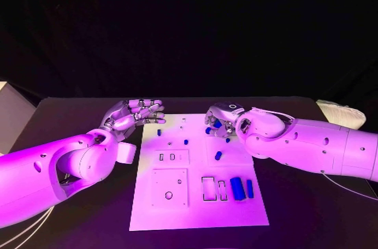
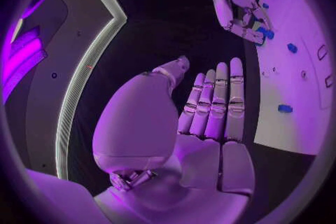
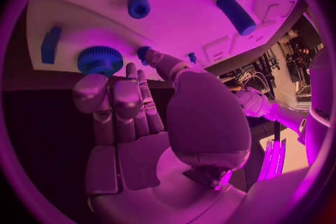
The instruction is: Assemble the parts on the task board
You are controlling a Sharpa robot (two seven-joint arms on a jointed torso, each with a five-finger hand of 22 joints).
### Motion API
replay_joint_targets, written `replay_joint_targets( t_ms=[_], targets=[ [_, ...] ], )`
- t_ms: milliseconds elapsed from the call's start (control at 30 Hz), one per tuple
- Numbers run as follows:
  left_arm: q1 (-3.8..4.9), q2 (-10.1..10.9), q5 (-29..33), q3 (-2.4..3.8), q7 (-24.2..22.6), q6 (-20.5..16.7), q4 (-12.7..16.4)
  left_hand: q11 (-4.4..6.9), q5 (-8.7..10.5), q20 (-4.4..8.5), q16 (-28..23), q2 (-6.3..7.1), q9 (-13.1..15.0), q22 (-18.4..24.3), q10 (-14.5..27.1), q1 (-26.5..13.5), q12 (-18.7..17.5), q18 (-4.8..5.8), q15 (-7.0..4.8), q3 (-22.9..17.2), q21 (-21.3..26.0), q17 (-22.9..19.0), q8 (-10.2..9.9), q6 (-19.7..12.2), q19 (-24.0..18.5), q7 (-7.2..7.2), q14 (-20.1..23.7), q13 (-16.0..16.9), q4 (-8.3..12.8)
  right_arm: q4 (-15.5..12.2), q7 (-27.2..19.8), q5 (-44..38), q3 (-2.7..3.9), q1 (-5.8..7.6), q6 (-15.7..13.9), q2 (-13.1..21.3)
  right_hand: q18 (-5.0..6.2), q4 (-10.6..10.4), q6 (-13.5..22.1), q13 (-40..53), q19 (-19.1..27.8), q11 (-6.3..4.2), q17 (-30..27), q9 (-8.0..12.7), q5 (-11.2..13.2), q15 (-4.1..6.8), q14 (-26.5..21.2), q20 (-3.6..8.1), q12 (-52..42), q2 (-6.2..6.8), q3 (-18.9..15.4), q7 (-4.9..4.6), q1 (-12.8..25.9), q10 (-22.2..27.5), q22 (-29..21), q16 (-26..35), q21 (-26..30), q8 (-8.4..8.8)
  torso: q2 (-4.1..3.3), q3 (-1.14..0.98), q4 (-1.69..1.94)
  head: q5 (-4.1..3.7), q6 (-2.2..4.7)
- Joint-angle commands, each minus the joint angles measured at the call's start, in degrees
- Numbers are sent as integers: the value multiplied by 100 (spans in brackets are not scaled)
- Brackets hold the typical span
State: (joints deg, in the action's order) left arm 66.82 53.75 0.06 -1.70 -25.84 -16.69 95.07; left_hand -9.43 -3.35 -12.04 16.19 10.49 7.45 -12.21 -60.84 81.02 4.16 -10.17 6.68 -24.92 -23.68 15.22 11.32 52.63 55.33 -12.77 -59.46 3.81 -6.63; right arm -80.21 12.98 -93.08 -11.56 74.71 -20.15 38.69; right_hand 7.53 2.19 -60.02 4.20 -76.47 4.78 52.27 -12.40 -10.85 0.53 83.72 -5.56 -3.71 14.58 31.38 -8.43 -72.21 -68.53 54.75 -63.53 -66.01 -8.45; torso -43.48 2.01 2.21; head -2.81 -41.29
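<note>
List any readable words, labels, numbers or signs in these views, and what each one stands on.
None can be read. The task board shows outlined recesses and holes but no lettering, and the blue parts, the left hand and the right hand bear no legible marks.

The task board is a smooth, matt plate that looks like rigid plastic, lying on a matt black table. The left hand and right hand have a satin metallic finish on the fingers; the arm shells behind them are glossy moulded plastic. Just beyond the right hand's fingertips, the blue gear shows a ridged, toothed rim and looks like matt plastic. Farther out, the blue cylinder is smooth with a slight sheen.
</note>
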Motion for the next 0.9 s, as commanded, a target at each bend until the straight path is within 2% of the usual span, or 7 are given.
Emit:
replay_joint_targets(
  t_ms=[33, 300, 500, 567, 633, 767, 900],
  targets=[
    [10, -4, -4, 6, -21, 116, 17, -35, 18, 14, -1, -3, -5, -5, -5, -46, -24, 6, 10, -22, -40, 9, -19, -18, -44, -30, 40, -4, 25, 6, 8, -91, -2, -9, 145, -19, -123, -33, -74, 12, -69, 1, 79, -27, -11, -28, 52, 2, -9, -37, 15, -8, -80, -14, 104, -88, -73, -47, -30, 3, 10, -2, 9],
    [14, 16, -4, 8, -29, 110, 33, -39, 18, 13, -7, -9, -7, -13, 0, -55, -28, 6, 15, -30, -54, 15, -22, -21, -50, -36, 57, -4, 32, -23, -78, 4, -4, -19, 112, -25, -163, -84, -200, 29, -153, -21, 296, -109, -55, -14, 82, 10, -19, -83, 97, 10, -115, -142, 367, -325, -259, -130, -65, 6, -5, 14, 14],
    [18, 13, -4, 10, -28, 116, 32, -39, 18, 13, -7, -9, -7, -13, 0, -55, -28, 6, 15, -30, -54, 15, -22, -21, -50, -36, 57, -4, 32, -30, -97, 46, -5, -26, 116, -39, -190, -116, -267, 38, -209, -53, 428, -171, -53, 6, 98, 26, -22, -131, 163, 41, -147, -244, 557, -474, -393, -184, -83, 9, 4, 3, 27],
    [19, 12, -4, 10, -27, 117, 33, -39, 18, 13, -7, -9, -7, -13, 0, -55, -28, 6, 15, -30, -54, 15, -22, -21, -50, -36, 57, -4, 32, -30, -100, 53, -5, -28, 97, -41, -200, -121, -297, 43, -230, -66, 473, -195, -47, 15, 104, 33, -26, -167, 194, 53, -172, -286, 626, -523, -442, -208, -88, 10, 5, 3, 33],
    [19, 13, -4, 11, -26, 118, 32, -39, 18, 13, -7, -9, -7, -13, 0, -55, -28, 6, 15, -30, -54, 15, -22, -21, -50, -36, 57, -4, 32, -32, -102, 60, -5, -31, 42, -41, -218, -122, -361, 58, -265, -98, 552, -250, 111, 42, 114, 53, -34, -265, 285, 86, -245, -382, 748, -614, -528, -263, -91, 8, 6, 9, 34],
    [21, 14, -4, 11, -21, 120, 25, -39, 18, 13, -7, -9, -7, -13, 0, -55, -28, 6, 15, -30, -54, 15, -22, -21, -50, -36, 57, -4, 32, -48, -83, 95, -5, -37, -177, -32, -248, -100, -505, 107, -318, -173, 630, -384, 152, 97, 116, 102, -59, -444, 390, 149, -360, -593, 957, -727, -673, -410, -99, 3, 3, 11, 48],
    [21, 14, -4, 11, -14, 126, 15, -41, 18, 12, -9, -18, -7, -19, 3, -59, -29, 6, 16, -39, -65, 21, -23, -23, -54, -37, 64, -4, 39, -79, 35, 108, -5, -41, -409, -19, -255, -104, -523, 125, -325, -187, 637, -441, 182, 109, 112, 115, -53, -474, 383, 165, -351, -645, 1006, -752, -706, -460, -106, 4, 2, 16, 67]
  ],
)
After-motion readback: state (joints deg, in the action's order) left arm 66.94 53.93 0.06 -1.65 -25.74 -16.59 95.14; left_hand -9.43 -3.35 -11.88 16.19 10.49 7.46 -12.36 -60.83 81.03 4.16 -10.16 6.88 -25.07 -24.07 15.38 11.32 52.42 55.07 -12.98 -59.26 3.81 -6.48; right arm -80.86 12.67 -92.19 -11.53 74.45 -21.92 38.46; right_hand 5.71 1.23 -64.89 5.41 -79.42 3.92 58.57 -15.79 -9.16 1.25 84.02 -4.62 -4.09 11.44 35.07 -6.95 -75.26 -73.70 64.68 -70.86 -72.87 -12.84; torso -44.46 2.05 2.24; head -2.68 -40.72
